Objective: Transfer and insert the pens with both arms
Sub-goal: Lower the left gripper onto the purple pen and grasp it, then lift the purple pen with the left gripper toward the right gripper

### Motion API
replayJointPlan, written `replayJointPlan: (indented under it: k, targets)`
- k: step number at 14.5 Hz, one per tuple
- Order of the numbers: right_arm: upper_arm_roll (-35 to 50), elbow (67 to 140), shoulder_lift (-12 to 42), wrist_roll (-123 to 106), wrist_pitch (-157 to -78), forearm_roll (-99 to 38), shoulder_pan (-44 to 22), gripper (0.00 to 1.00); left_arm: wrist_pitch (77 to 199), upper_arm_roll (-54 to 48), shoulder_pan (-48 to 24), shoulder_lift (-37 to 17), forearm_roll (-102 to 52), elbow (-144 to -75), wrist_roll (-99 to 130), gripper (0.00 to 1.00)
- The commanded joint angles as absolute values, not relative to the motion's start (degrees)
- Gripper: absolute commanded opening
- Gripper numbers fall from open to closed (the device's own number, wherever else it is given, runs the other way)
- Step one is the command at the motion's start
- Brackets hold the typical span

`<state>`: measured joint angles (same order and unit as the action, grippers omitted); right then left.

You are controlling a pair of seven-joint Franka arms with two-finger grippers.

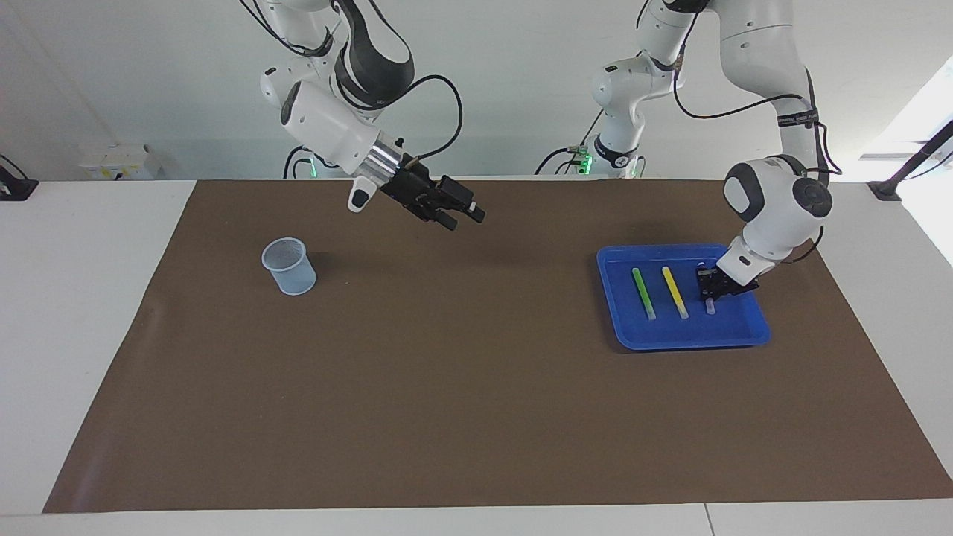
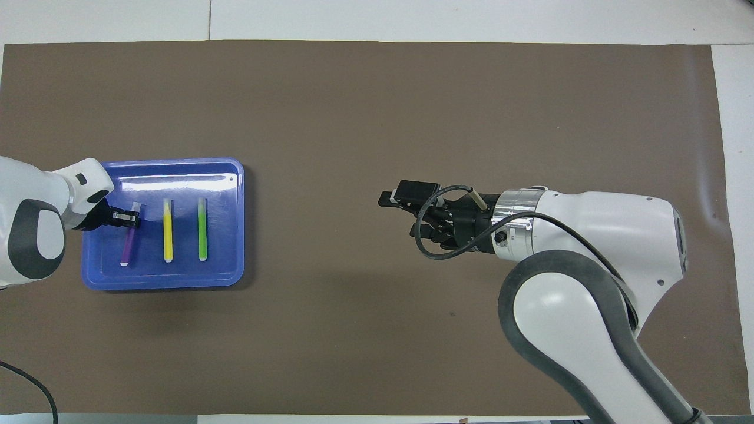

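Three pens in tray [image 1: 752,327]; we see L gripper [image 1: 709,290] clamped on purple pen [image 2: 128,247], R gripper [image 1: 463,217] open, waiting over mat [image 1: 461,372].

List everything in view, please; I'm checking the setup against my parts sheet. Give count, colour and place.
Tray: one, blue, toward the left arm's end of the table.
Green pen: one, in the tray.
Yellow pen: one, in the tray beside the green pen.
Purple pen: one, in the tray, tilted.
Cup: one, pale translucent blue, toward the right arm's end.
Mat: one, brown, covering the table.
Left gripper: black, shut on the purple pen.
Right gripper: black, open, raised over the mat.
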<state>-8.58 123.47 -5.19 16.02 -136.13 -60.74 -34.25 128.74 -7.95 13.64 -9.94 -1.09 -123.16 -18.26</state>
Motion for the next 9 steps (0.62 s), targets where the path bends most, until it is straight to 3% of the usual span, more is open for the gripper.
replayJointPlan:
  k: [1,5,9]
  targets:
    - [-8.44,124.8,-6.33,11.88,-136.93,-62.58,-33.84,1.0,119.82,-7.73,11.79,-11.25,-0.53,-115.51,-14.6,0.0]
    - [-8.44,124.8,-6.33,11.07,-136.58,-62.58,-33.58,1.0,110.34,-8.17,8.45,-10.46,-0.7,-109.62,-5.13,0.0]
    - [-8.44,124.72,-6.33,11.16,-136.93,-63.1,-33.66,1.0,98.28,-9.14,3.7,-10.37,-8.57,-100.3,19.26,0.0]
